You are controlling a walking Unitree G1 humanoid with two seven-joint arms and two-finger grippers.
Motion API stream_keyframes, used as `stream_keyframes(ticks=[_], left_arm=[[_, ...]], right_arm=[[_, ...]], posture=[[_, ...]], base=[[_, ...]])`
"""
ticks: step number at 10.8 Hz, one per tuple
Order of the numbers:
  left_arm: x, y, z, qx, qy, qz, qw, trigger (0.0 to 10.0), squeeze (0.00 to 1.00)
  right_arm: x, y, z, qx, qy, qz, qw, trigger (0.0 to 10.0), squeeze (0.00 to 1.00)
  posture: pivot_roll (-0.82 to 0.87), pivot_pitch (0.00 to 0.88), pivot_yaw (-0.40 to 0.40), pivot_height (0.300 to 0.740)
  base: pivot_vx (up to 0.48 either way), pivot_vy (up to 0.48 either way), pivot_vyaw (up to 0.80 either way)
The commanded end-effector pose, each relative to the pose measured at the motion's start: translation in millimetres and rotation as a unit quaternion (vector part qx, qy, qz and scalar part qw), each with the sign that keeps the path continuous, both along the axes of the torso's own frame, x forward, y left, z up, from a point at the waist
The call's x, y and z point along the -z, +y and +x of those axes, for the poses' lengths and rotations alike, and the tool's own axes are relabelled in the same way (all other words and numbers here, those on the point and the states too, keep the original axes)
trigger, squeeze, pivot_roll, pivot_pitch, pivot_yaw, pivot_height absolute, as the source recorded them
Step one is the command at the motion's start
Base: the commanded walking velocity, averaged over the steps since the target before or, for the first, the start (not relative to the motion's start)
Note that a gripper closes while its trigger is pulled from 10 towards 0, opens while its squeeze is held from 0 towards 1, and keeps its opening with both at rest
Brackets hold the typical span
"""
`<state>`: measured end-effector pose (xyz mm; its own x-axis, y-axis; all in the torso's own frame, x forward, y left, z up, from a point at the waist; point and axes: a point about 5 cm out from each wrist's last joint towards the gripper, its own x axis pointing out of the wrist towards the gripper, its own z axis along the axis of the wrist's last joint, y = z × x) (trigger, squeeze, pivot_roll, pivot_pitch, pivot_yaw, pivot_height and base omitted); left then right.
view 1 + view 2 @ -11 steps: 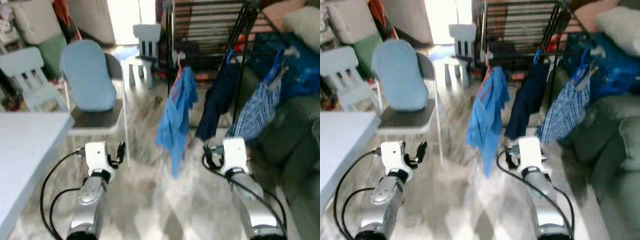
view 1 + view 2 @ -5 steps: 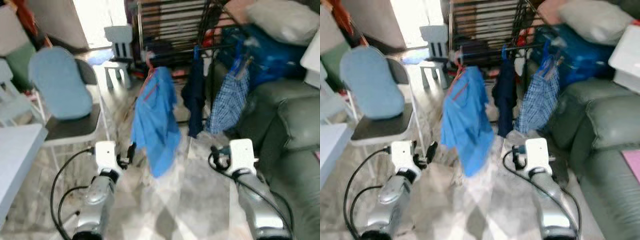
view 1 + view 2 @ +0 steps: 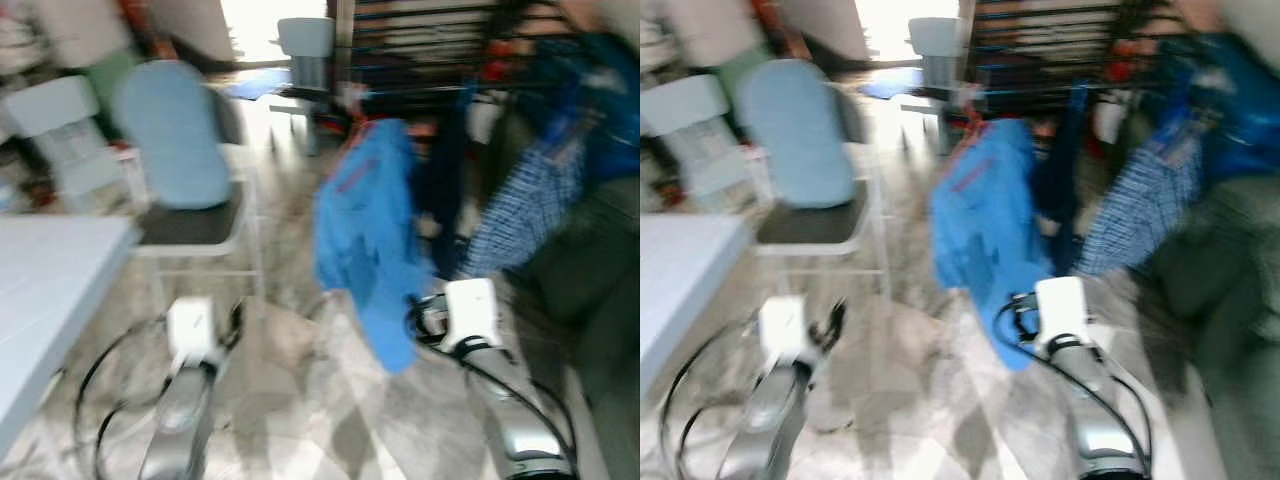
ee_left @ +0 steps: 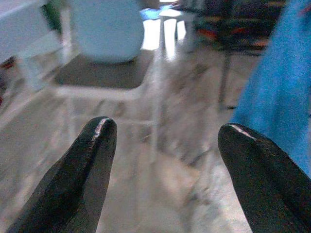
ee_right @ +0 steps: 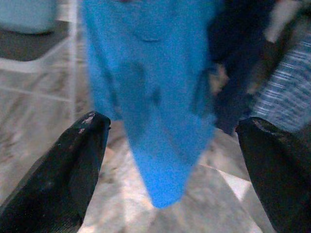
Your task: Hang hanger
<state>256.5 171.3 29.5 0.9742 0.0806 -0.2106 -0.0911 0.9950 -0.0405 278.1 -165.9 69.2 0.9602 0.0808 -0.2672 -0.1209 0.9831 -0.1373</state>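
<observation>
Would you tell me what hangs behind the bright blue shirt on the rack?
Behind the blue shirt hangs a dark navy garment, and beside it a blue checked garment. The shirt covers part of the navy one, and the blur hides their hangers.

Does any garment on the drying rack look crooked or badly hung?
The bright blue shirt hangs bunched and lopsided from the drying rack, its hem drooping lowest beside the right gripper. The picture is blurred, so finer details cannot be judged.
</observation>
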Motion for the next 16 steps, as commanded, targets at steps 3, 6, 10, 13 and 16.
stream_keyframes(ticks=[3, 6, 10, 13, 16], left_arm=[[-4, 10.8, -8.4, -0.012, -0.013, 0.026, 0.999, 10.0, 0.00], [-10, 10.5, -6.3, 0.008, -0.023, 0.025, 0.999, 10.0, 0.00], [-17, -1.1, 1.8, 0.048, -0.044, -0.005, 0.998, 10.0, 0.00], [-21, -4.5, 5.4, 0.064, -0.053, -0.012, 0.996, 10.0, 0.00], [-21, -8.2, 6.9, 0.072, -0.054, -0.015, 0.996, 10.0, 0.00]], right_arm=[[-2, 0.8, 3.4, -0.009, -0.004, 0.001, 1.000, 10.0, 0.00], [0, 2.3, 3.9, -0.002, -0.003, 0.002, 1.000, 10.0, 0.00], [0, -3.0, 2.1, 0.010, -0.005, 0.002, 1.000, 10.0, 0.00], [-1, -1.2, 3.7, 0.010, -0.009, 0.004, 1.000, 10.0, 0.00], [-1, -2.0, 4.2, 0.012, -0.008, 0.001, 1.000, 10.0, 0.00]], posture=[[-0.18, 0.000, 0.049, 0.740], [-0.18, 0.000, 0.062, 0.740], [-0.20, 0.000, 0.075, 0.740], [-0.20, 0.000, 0.075, 0.740], [-0.20, 0.000, 0.078, 0.740]], base=[[0.000, 0.000, 0.00], [0.000, 0.000, 0.00], [0.000, 0.000, 0.00], [0.409, 0.000, 0.00], [0.454, 0.000, 0.00]])
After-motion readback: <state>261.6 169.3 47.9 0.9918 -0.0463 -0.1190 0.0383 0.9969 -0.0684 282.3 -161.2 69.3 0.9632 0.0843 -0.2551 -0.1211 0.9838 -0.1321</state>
